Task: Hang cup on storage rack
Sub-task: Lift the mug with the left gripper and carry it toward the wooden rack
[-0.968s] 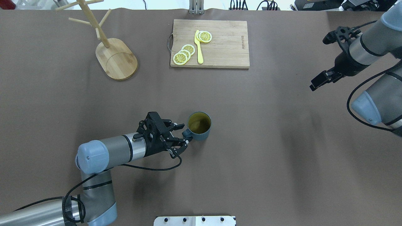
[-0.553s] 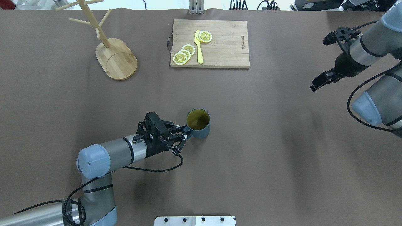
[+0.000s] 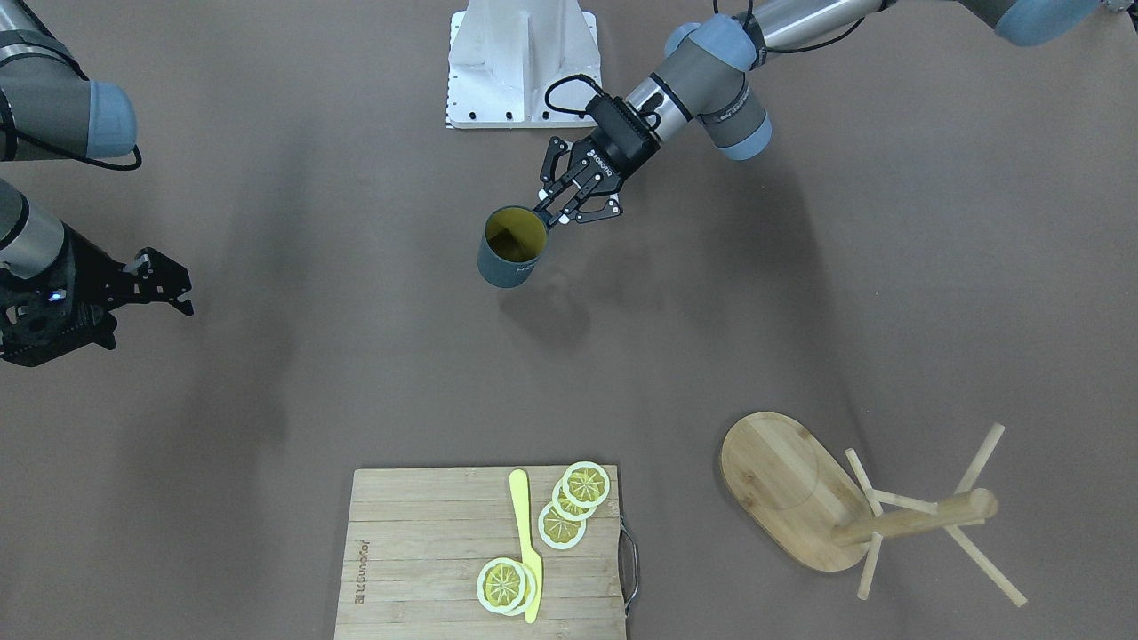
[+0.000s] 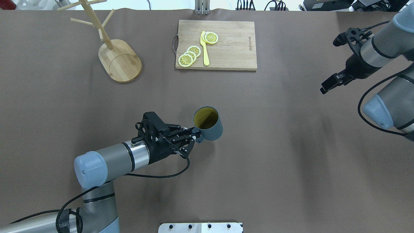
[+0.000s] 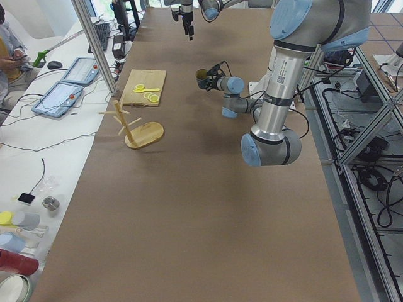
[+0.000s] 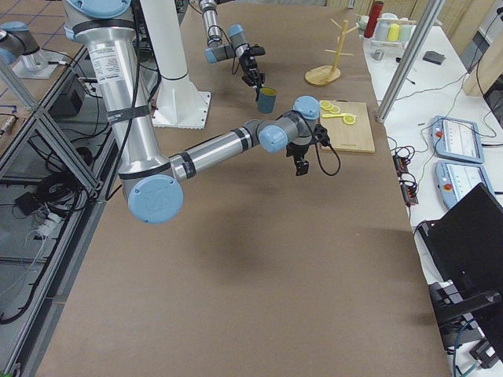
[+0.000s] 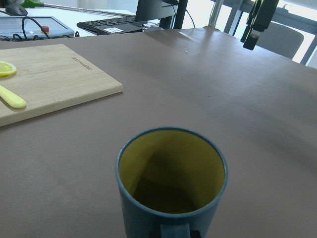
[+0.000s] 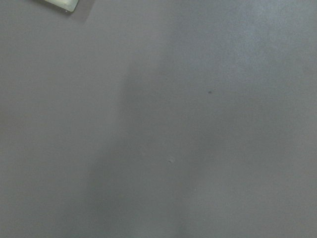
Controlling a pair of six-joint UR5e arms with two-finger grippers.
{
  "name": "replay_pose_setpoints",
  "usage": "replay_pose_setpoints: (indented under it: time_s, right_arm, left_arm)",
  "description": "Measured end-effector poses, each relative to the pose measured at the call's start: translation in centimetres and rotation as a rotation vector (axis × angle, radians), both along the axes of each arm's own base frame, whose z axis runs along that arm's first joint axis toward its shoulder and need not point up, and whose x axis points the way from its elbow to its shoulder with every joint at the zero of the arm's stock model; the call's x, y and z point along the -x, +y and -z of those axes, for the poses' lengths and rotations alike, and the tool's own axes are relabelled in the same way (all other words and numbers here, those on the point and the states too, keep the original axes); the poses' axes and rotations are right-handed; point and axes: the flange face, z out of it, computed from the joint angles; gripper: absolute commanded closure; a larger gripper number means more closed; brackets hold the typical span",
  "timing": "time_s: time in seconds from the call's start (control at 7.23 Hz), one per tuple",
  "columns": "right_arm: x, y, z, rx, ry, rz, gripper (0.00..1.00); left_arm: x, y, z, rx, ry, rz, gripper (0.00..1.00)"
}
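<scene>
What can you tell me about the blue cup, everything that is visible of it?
The cup is a dark teal-blue mug, yellow inside and empty, with faint white lettering on its side and a loop handle. Its material I cannot tell. The left gripper is shut on the handle and holds it mouth up, slightly tilted, apparently lifted off the brown table. Nothing else touches it.

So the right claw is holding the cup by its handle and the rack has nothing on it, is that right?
Not quite. It is the left claw that holds the cup by its handle; the right claw is far off with nothing in it. The overhead view shows this. The rack does have nothing on it.
</scene>
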Motion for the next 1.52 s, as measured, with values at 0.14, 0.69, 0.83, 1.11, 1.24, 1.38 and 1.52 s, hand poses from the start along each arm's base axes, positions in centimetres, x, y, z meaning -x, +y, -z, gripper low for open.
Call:
replay_pose_setpoints:
  time_s: [0.14, 0.69, 0.83, 1.11, 1.24, 1.38, 1.52]
  right_arm:
    - [-0.5, -0.1, -0.1, 0.002, 0.000, -0.007, 0.00]
    - [-8.4, -0.1, -4.8, 0.069, 0.024, -0.111, 0.00]
    - [-10.4, 0.0, -6.1, 0.068, 0.035, -0.120, 0.00]
    - [-13.7, 0.2, -8.4, 0.086, 0.043, -0.144, 0.00]
    - [-15.2, 0.5, -9.5, 0.110, 0.031, -0.158, 0.00]
    - [-16.2, 0.7, -10.3, 0.124, 0.021, -0.166, 0.00]
    - [-16.7, 1.0, -10.7, 0.127, 0.017, -0.167, 0.00]
  left_arm:
    - [0.9, -0.2, 0.9, 0.029, 0.040, 0.000, 1.00]
    - [4.5, -4.1, 1.3, 0.309, 0.220, 0.012, 1.00]
    - [6.0, -5.3, 1.0, 0.364, 0.257, 0.024, 1.00]
    - [9.7, -8.6, 0.4, 0.515, 0.351, 0.006, 1.00]
    - [12.4, -11.3, -0.4, 0.621, 0.388, -0.032, 1.00]
    - [15.2, -14.2, -1.7, 0.702, 0.391, -0.063, 1.00]
    - [17.5, -16.9, -3.2, 0.760, 0.371, -0.078, 1.00]
